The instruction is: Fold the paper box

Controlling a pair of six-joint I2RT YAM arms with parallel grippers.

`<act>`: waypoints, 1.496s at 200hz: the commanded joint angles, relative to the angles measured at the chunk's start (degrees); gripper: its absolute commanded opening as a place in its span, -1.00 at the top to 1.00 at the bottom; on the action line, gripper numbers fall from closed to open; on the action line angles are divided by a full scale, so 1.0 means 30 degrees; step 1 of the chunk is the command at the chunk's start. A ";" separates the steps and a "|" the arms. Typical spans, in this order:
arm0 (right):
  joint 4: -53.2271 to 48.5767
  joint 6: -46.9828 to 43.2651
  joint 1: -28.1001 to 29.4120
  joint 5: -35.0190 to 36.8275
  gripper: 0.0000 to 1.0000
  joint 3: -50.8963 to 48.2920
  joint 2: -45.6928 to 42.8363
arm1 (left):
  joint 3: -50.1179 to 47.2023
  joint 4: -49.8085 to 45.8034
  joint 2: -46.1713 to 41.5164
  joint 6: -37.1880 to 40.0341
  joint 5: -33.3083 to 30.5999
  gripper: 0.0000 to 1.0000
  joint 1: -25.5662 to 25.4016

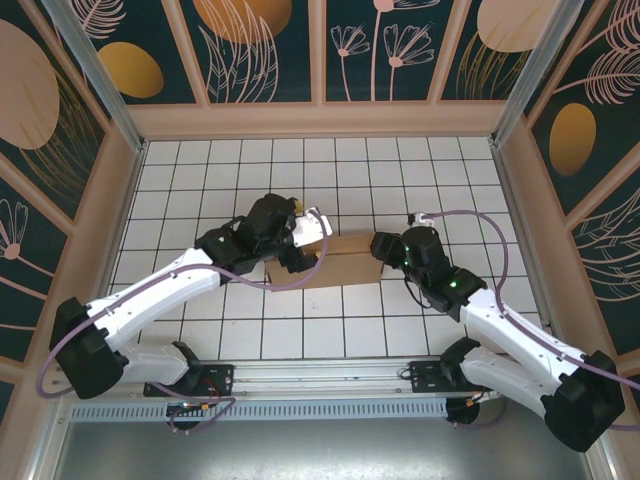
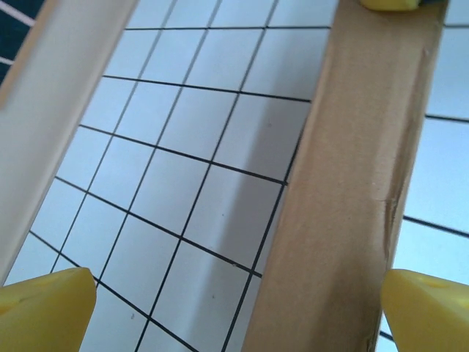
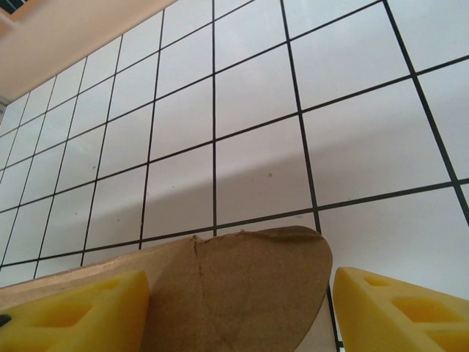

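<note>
Half-built at best, going by the top view (a low brown shape, nothing closed over yet). Looking down on the paper box [image 1: 335,262], mid-bench [image 1: 200,170], sitting between the two arms with its long side running left to right.

Over to the left tool [image 2: 234,312]: released, spread wide, yellow fingertips [image 2: 44,315] well apart, with a cardboard wall [image 2: 352,183] passing between them, close to one pad and well clear of the other. Grasping nothing.

Now the right tool [image 3: 242,312]: parted too, straddling a rounded tab [image 3: 242,282] at the box's end. One finger right at the tab's edge, a sliver of white tile before the other, so not clamped (a close call, mind).

Reads as light, thin board: stiff across a panel, hinging freely at the creases, and likely to skate on that glossy tile if shoved from one side only. Marks easily as well (note the small kink on the wall's edge). Best pinched across the thickness of a flap, low and near its crease, with the other tool bracing the opposite end. Best not to squeeze the tab's tip, which looks likely to buckle.
</note>
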 commanded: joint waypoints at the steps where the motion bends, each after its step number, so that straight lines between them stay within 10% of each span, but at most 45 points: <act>1: -0.0568 0.1125 0.0215 0.1174 -0.34 -0.0610 -0.0189 | -0.0674 0.2475 -0.1403 -0.3679 -0.0339 -0.98 0.0433; 51: 0.0169 0.1451 0.0406 0.0925 -0.32 -0.0923 0.0007 | -0.0886 0.1538 -0.4545 -1.4632 -0.5725 -0.96 0.1592; 88: 0.0469 0.1413 0.0456 0.0846 -0.31 -0.0980 0.0280 | -0.3632 0.1594 -0.6153 -2.0371 -0.5324 -0.81 0.1651; 205: 0.3052 0.2551 0.0486 -0.2450 -0.33 -0.2209 0.0235 | -1.0665 0.6051 -0.7720 -2.8180 -0.4189 -0.97 0.2146; 299: 0.7499 0.4739 -0.0068 -0.8589 -0.22 -0.3653 0.0335 | -1.4051 1.2046 -0.9529 -3.0599 -0.2467 -0.66 0.2474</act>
